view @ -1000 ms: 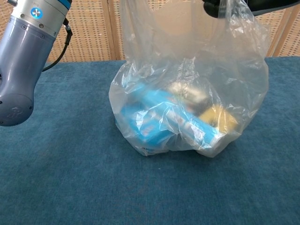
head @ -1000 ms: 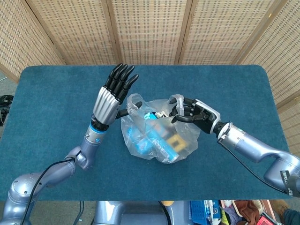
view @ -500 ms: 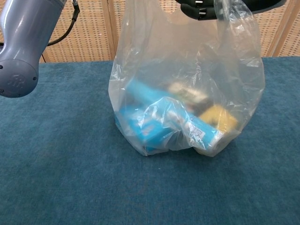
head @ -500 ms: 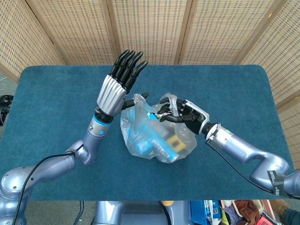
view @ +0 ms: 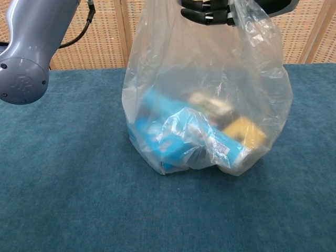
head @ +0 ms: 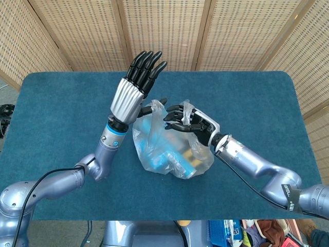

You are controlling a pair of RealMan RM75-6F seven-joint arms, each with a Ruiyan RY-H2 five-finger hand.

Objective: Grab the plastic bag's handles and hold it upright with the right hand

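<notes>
Bag-wise, the plastic bag [view: 207, 100] sits on the blue table [head: 56, 118] near the middle, bottom resting on the cloth, with blue boxes [view: 163, 131] and something yellow [view: 244, 131] inside. Up top, the right hand [head: 193, 122] has its fingers hooked through one handle [head: 186, 109], so I'd call it mid-grab, one loop caught. Just behind, the other handle [head: 154, 107] is looped over the thumb of the left hand [head: 134, 87], which is raised flat, fingers straight. Next move probably needs that second loop gathered, then a steady upward pull.
</notes>
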